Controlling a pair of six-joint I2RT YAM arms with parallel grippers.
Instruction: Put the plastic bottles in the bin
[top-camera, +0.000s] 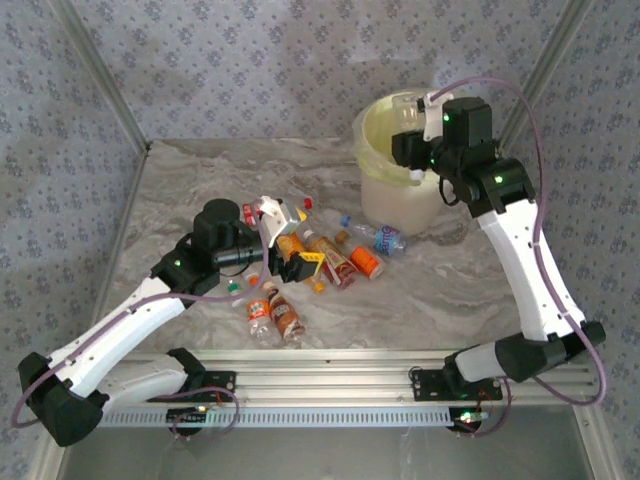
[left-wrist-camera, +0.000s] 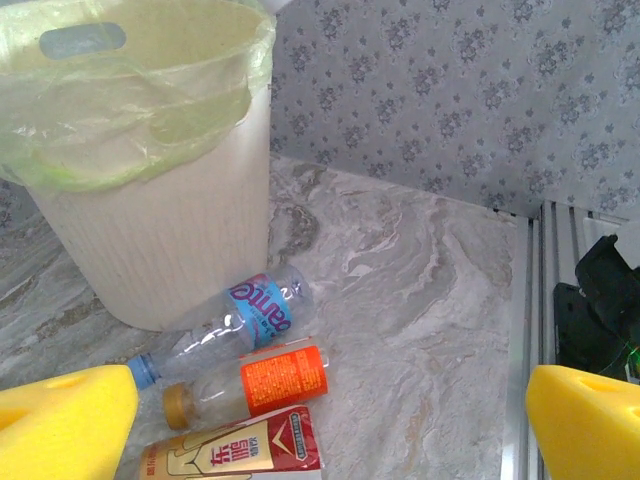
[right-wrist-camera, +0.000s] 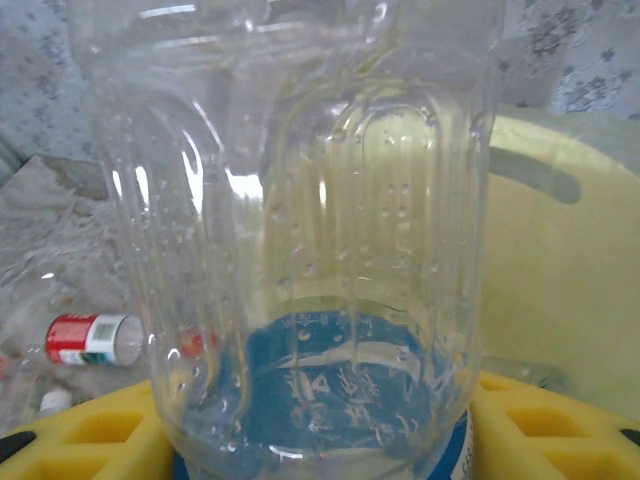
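Bottles (top-camera: 335, 265) lie in a loose heap mid-table on the marble table (top-camera: 180, 190). The bin (top-camera: 400, 200) stands at the far right.

Top view:
- The left gripper (top-camera: 290, 240) hangs over the heap.
- The right gripper (top-camera: 410, 150) is up at the bin's rim, over its mouth. What it grips is hard to read from here.
- A blue-label bottle (top-camera: 385, 238) lies near the bin's foot.

Left wrist view:
- The yellow pads (left-wrist-camera: 60, 420) sit at the two lower corners, spread wide with nothing between them.
- The bin (left-wrist-camera: 170, 250) is close up, with its thin bag (left-wrist-camera: 130, 110) draped over the rim. That lining is legible from above too.
- The blue-label bottle (left-wrist-camera: 250, 315) lies on its side at the bin's base.
- An orange-label bottle (left-wrist-camera: 270, 380) lies just beside it.
- A red-and-cream carton (left-wrist-camera: 240, 450) sits at the bottom edge.

Right wrist view:
- This settles the grip. The right gripper (right-wrist-camera: 320, 450) is clamped on a clear bottle (right-wrist-camera: 300, 200) with a blue label, held low between the yellow pads (right-wrist-camera: 550, 410).
- The bin's cream wall (right-wrist-camera: 560, 290), with a handle slot, shows behind on the right.
- A red-label bottle (right-wrist-camera: 90, 340) lies on the table at the left.
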